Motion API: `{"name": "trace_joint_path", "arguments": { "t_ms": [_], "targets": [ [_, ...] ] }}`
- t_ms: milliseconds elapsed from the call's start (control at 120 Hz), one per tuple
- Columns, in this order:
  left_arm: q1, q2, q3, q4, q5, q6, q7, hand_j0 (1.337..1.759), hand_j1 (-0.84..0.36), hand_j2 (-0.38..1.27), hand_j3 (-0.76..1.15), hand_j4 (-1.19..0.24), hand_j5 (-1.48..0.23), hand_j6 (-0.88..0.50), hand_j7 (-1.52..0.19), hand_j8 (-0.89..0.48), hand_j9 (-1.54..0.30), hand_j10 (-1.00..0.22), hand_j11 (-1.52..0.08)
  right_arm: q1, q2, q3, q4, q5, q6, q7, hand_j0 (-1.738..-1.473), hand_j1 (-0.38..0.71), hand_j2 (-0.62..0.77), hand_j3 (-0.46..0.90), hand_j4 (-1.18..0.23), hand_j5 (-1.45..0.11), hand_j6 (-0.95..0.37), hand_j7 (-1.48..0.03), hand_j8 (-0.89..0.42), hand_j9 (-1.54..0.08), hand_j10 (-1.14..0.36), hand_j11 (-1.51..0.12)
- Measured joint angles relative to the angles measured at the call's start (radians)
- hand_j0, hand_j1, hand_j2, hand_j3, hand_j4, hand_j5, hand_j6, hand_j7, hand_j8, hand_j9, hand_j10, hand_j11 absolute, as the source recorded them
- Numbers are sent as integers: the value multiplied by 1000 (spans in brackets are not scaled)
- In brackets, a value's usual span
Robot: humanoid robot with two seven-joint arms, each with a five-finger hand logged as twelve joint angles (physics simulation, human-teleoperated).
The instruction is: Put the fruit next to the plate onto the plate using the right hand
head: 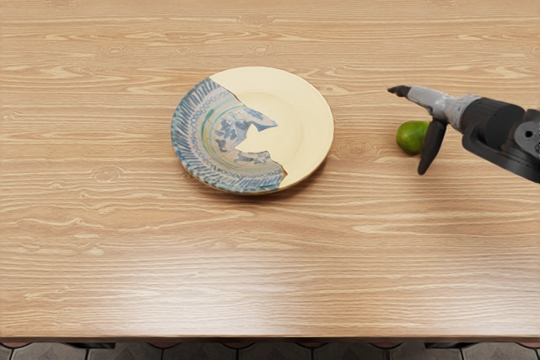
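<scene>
A round plate [304, 115], cream on the right and blue-patterned on the left, lies near the middle of the wooden table. A small green lime [410, 137] rests on the table to the plate's right, a short gap from its rim. My right hand [422, 128] comes in from the right edge and hovers at the lime. One finger [419, 96] points left above the fruit, another finger [432, 147] hangs down across its right side. The fingers are spread and hold nothing. The lime's right part is hidden behind the hand.
The wooden table [126, 250] fills the view, with its front edge near the bottom and a brick wall beyond its far edge.
</scene>
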Motion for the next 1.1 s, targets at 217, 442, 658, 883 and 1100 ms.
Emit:
{"name": "trace_joint_path", "arguments": {
  "t_ms": [217, 442, 658, 883, 1100],
  "targets": [
    [0, 0, 0, 0, 0, 0, 0, 1658, 349, 0, 0, 0, 0, 0, 0, 0, 0, 0, 0, -11, 14, -31, -34, -26, -56, 3, -1658, -305, -5, 0, -43, -51, -45, -50, -44, -51, -42, -51],
    [0, 0, 0, 0, 0, 0, 0, 1658, 349, 0, 0, 0, 0, 0, 0, 0, 0, 0, 0, -6, 35, -55, -41, -94, -63, -18, -1658, -283, -9, 0, -61, -74, -63, -73, -61, -74, -60, -74],
    [0, 0, 0, 0, 0, 0, 0, 1658, 349, 0, 0, 0, 0, 0, 0, 0, 0, 0, 0, -12, 35, -58, -21, -115, -76, -27, -1658, -172, -27, 0, -154, -195, -156, -194, -155, -195, -153, -195],
    [0, 0, 0, 0, 0, 0, 0, 1658, 349, 0, 0, 0, 0, 0, 0, 0, 0, 0, 0, -14, 37, -59, -17, -118, -85, -28, -1658, -127, -34, 0, -192, -244, -194, -243, -193, -244, -191, -244],
    [0, 0, 0, 0, 0, 0, 0, 1658, 349, 0, 0, 0, 0, 0, 0, 0, 0, 0, 0, -16, 39, -60, -17, -119, -98, -28, -1658, -59, -45, 0, -248, -317, -250, -317, -249, -317, -247, -317]
  ]
}}
